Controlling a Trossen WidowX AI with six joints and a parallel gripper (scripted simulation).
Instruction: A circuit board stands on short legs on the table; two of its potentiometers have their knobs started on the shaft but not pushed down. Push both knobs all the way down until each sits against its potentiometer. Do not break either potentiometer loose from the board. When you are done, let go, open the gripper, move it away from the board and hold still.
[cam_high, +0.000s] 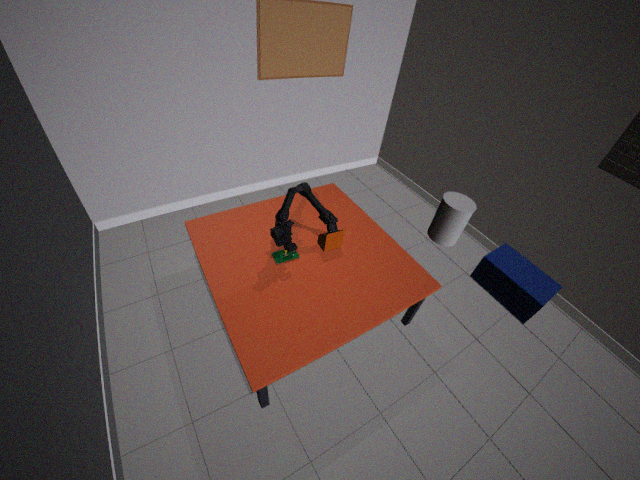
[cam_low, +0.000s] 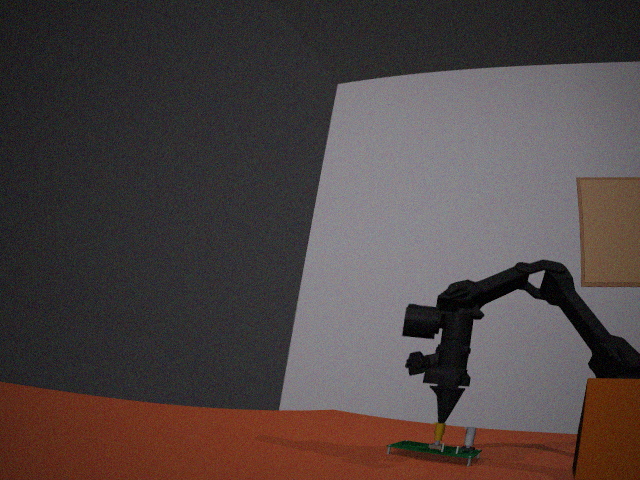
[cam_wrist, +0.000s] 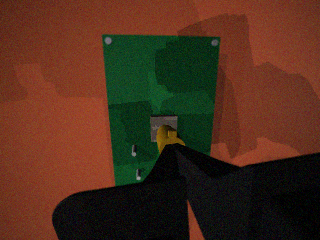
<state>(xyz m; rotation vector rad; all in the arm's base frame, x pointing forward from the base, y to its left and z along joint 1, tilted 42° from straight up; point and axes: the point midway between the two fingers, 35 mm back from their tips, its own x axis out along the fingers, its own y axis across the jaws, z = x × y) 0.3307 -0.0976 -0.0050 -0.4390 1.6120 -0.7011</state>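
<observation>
The green circuit board (cam_high: 279, 259) (cam_low: 413, 446) (cam_wrist: 127, 65) stands on short legs on the orange table. A yellow knob (cam_low: 439, 431) (cam_wrist: 163, 137) stands upright above its grey potentiometer (cam_low: 435, 446) (cam_wrist: 159, 121), with a small pale gap between them in the exterior view. A light grey knob (cam_low: 469, 437) stands at the board's right end in that view; the wrist view does not show it. My gripper (cam_low: 442, 421) (cam_wrist: 171, 150) is shut and empty, its tips at the top of the yellow knob, touching or nearly so.
Two small pins (cam_wrist: 134, 150) (cam_wrist: 138, 174) stand up from the board beside the yellow knob. An orange block (cam_high: 331, 241) (cam_low: 610, 428) stands on the table near the arm's base.
</observation>
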